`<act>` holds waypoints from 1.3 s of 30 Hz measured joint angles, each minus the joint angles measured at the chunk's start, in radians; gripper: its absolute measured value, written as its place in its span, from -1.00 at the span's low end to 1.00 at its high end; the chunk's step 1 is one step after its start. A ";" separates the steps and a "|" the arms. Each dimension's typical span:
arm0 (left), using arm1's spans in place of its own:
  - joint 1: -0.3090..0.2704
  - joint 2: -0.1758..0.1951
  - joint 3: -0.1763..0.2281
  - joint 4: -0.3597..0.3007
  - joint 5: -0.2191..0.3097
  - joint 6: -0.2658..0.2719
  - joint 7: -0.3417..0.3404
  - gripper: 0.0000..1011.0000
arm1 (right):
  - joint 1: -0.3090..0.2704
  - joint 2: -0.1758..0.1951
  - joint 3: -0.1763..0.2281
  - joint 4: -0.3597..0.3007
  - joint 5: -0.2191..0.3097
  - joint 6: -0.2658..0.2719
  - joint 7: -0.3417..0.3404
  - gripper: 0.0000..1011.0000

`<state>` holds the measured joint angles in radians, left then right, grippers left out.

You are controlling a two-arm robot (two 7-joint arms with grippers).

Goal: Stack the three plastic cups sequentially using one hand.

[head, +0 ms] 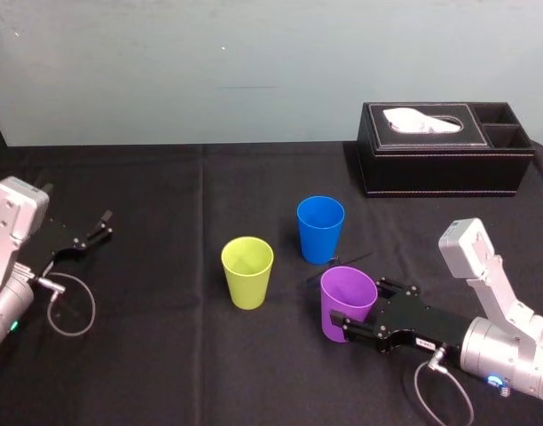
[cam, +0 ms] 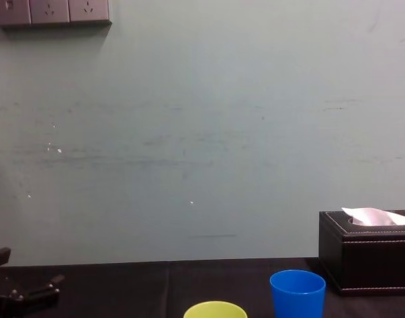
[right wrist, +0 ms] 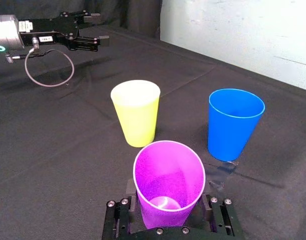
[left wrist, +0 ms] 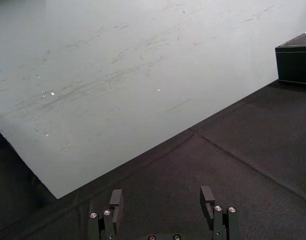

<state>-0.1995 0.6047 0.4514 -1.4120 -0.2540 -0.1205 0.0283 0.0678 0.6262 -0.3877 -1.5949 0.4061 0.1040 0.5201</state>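
Smooth purple plastic cup, tapered, lower right of frame, clamped by the black right gripper; left gripper parked mid-left, fingers apart.

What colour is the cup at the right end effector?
Purple cup, at the right end effector; right wrist view shows it best.

Lab-like: black-draped table, bare wall
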 joint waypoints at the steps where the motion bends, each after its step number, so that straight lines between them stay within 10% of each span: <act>1: 0.000 0.000 0.000 0.000 0.000 0.000 0.000 1.00 | 0.000 0.000 0.000 0.000 0.000 0.000 0.000 0.43; 19: 0.000 0.000 0.000 0.000 0.000 0.000 0.000 1.00 | 0.000 0.000 0.000 0.000 0.000 -0.001 0.000 0.43; 39: 0.000 0.000 0.000 0.000 0.000 0.000 0.000 1.00 | -0.028 0.039 0.086 -0.189 0.030 0.048 -0.059 0.43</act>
<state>-0.1995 0.6047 0.4514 -1.4120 -0.2539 -0.1205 0.0283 0.0394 0.6654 -0.3018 -1.7840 0.4363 0.1515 0.4608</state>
